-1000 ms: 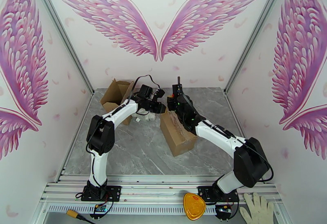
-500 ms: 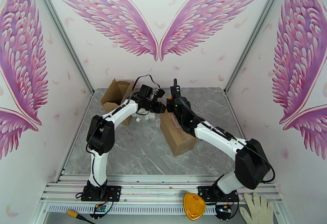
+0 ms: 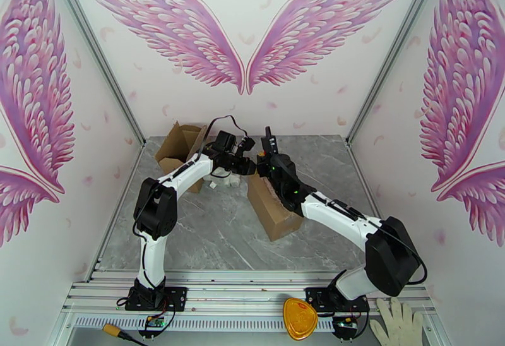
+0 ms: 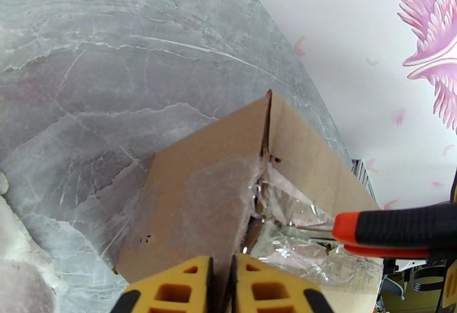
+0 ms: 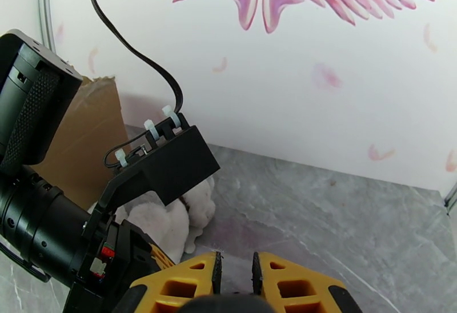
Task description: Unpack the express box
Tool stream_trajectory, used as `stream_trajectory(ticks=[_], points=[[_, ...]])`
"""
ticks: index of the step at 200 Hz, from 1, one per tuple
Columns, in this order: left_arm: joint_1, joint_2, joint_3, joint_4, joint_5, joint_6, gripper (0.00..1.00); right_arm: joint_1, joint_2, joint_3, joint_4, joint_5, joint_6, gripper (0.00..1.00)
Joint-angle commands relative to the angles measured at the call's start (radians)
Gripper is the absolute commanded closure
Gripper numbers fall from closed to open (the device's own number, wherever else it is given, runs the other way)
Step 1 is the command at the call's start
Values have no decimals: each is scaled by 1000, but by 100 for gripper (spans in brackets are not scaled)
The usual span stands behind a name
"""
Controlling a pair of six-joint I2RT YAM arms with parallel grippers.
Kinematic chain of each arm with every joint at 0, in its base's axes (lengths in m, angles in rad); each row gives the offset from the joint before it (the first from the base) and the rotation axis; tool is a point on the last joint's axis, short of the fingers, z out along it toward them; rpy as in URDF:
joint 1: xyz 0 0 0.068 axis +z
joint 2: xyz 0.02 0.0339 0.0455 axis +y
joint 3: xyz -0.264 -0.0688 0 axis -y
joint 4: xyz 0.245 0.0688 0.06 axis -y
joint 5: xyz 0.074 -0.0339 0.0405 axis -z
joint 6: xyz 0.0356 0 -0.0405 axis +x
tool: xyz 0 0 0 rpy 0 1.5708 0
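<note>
Here's the express box (image 3: 271, 205), a long brown carton lying near the middle of the grey marble table (image 3: 208, 233), with both arms meeting at its far end. The left gripper (image 3: 247, 167) is down on that end, and from its wrist the yellow jaws are drawn nearly together, pinching the carton's cardboard ridge between them. Clear tape (image 4: 297, 251) is crinkled across the box's top face, and the blade of an orange-and-black cutter (image 4: 394, 231) is in that tape, coming in from the right. The right gripper (image 5: 234, 277) has its jaws clamped on a dark handle, which looks like the cutter's. Behind the left arm, a second carton (image 3: 180, 142) stands open by the back-left corner, with something white and fluffy (image 3: 227, 180) just beside it.
</note>
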Motion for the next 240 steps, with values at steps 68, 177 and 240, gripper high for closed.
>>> stream_trajectory(ticks=[68,177,240], points=[[10,45,-35,-58,-138,9,86,12,-79,-58,-126,-2,-3,100],[9,45,-31,-63,-155,7,88,12,-163,-115,-174,0,24,100],[8,32,-43,-32,-129,7,87,12,-187,-159,-165,-3,41,100]])
